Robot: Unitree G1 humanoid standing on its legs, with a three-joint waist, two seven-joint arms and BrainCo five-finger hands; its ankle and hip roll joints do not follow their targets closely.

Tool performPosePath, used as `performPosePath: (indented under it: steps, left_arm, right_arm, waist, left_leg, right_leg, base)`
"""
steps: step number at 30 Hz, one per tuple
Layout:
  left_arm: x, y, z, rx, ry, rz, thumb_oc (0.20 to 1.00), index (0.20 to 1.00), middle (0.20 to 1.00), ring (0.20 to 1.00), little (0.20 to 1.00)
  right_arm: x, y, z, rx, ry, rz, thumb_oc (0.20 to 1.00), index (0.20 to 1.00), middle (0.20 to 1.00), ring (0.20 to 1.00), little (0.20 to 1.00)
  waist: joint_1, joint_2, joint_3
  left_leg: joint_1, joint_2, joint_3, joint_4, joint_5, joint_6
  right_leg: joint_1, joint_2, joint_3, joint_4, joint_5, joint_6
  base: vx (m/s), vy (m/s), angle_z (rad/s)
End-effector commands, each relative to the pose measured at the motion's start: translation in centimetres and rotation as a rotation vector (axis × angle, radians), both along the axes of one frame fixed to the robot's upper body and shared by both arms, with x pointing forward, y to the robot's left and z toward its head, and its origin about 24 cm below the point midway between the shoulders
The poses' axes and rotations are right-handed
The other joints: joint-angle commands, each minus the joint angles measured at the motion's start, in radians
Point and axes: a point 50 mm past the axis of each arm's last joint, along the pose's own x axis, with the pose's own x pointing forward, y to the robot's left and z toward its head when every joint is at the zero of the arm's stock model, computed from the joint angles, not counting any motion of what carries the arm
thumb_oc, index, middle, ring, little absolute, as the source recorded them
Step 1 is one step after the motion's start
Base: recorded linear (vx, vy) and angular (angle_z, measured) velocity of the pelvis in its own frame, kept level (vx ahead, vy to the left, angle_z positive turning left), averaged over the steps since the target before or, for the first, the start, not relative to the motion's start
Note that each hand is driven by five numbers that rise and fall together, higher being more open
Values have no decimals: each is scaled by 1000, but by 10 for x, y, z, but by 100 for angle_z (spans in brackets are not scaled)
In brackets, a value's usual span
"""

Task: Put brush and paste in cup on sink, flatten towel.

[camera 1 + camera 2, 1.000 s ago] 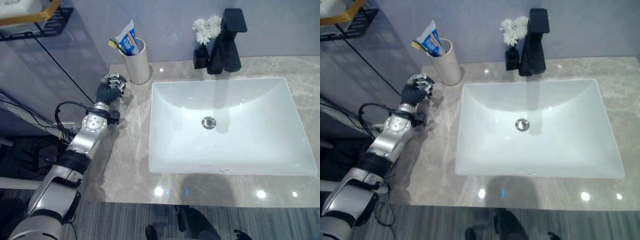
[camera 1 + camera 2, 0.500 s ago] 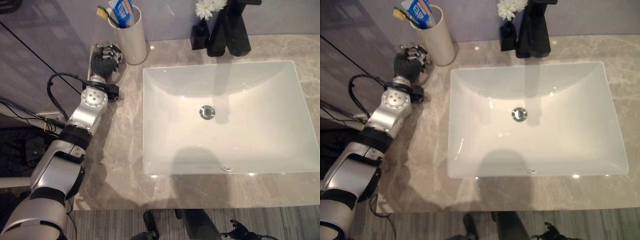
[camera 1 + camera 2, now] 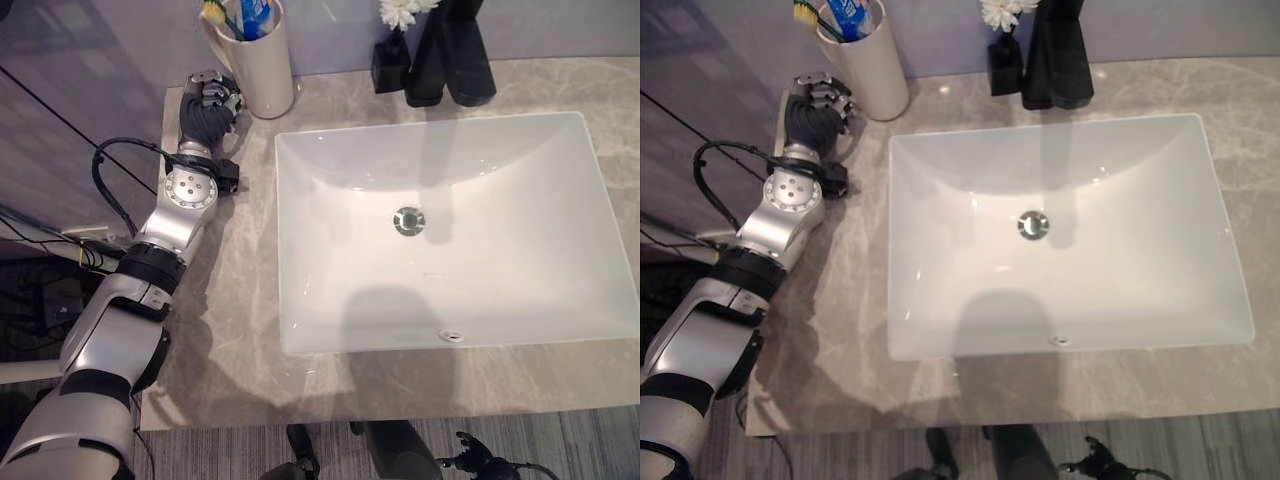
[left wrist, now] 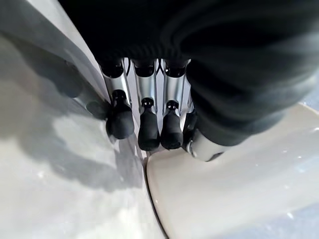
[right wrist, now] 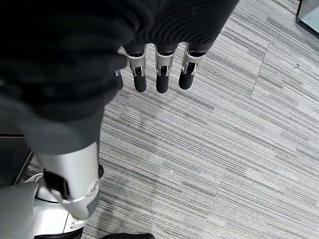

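I see brush (image 3: 214, 14) and paste (image 3: 256, 14) in cup (image 3: 256, 70) | left hand (image 3: 205, 105) beside it, fingers curled shut, perhaps touching | right hand (image 5: 158, 74) fingers loose, empty

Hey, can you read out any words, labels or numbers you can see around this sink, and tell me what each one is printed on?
Toothpaste tube standing in the cup beside the left hand: print on its blue and white body, too small and blurred to read.
Cup, sink, black faucet, small vase of white flowers, counter: no text visible.
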Motion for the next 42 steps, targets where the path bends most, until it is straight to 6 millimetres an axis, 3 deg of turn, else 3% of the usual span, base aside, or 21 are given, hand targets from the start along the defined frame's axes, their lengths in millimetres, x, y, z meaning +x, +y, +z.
performPosePath:
  steps: [1,16,25,30,35,42]
  left_arm:
    - [3,-15,7,-43,-27,-30,200,200,200,200,200]
    - [6,-22,-4,-27,3,7,200,200,200,200,200]
    - [1,-20,-9,-82,-21,34,200,200,200,200,200]
    - [-13,-19,-18,-187,-59,-15,200,200,200,200,200]
    - [-32,-13,-37,-207,-75,-52,200,200,200,200,200]
    - [-66,10,-64,-189,-58,-79,200,200,200,200,200]
  right_arm:
    - [-7,-8,1,-27,1,-23,1000,1000,1000,1000,1000]
    - [-9,-12,1,-52,13,-23,1000,1000,1000,1000,1000]
    - [-14,-16,1,-63,24,-41,1000,1000,1000,1000,1000]
    - [-20,-22,1,-76,44,-69,1000,1000,1000,1000,1000]
    - [-31,-21,-1,-64,77,-90,1000,1000,1000,1000,1000]
    - [-52,-10,-10,-14,151,-127,1000,1000,1000,1000,1000]
  waist:
    - [-42,10,-16]
    - [-50,20,-32]
    - [-37,20,-43]
    - [-15,14,-59]
    - [15,-16,-77]
    - [65,-69,-113]
  left_leg:
    - [113,24,10,5,104,-54]
    - [117,30,46,5,99,-56]
    - [128,25,26,5,98,-53]
    - [165,11,8,5,58,-33]
    - [209,-12,-16,23,20,-11]
    - [241,-67,-57,63,-42,43]
  right_leg:
    - [-24,-29,27,108,-47,106]
    - [-34,1,46,95,-46,103]
    - [-15,-19,32,87,-41,100]
    - [28,-35,19,87,-41,104]
    - [102,-68,9,70,-23,113]
    - [173,-119,14,29,36,151]
  base:
    - [5,-28,-4]
    - [2,-13,-12]
    - [0,0,0]
    - [-3,14,11]
    - [-21,51,17]
    - [-85,95,13]
